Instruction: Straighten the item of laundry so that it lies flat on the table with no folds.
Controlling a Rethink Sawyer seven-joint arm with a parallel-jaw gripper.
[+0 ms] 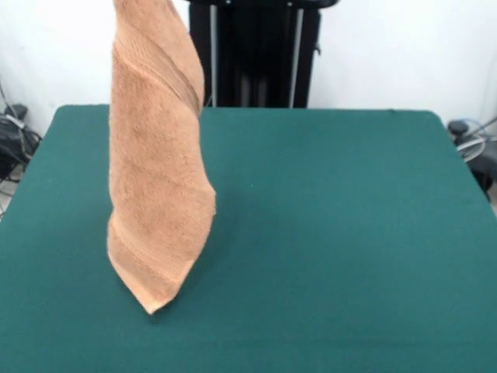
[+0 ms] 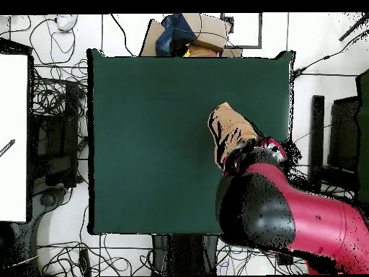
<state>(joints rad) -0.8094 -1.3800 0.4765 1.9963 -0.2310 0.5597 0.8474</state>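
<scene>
The orange-tan towel (image 1: 159,179) hangs straight down below my jaws as a long twisted drape, its lowest corner at or just above the green surface (image 1: 349,233). It looks soft, light and limp, best held by a corner. My jaws are closed on the towel; my arm (image 2: 288,216) covers the towel's top.

Bulky rounded arm (image 2: 288,216): glossy black shell, red shell sections.
</scene>
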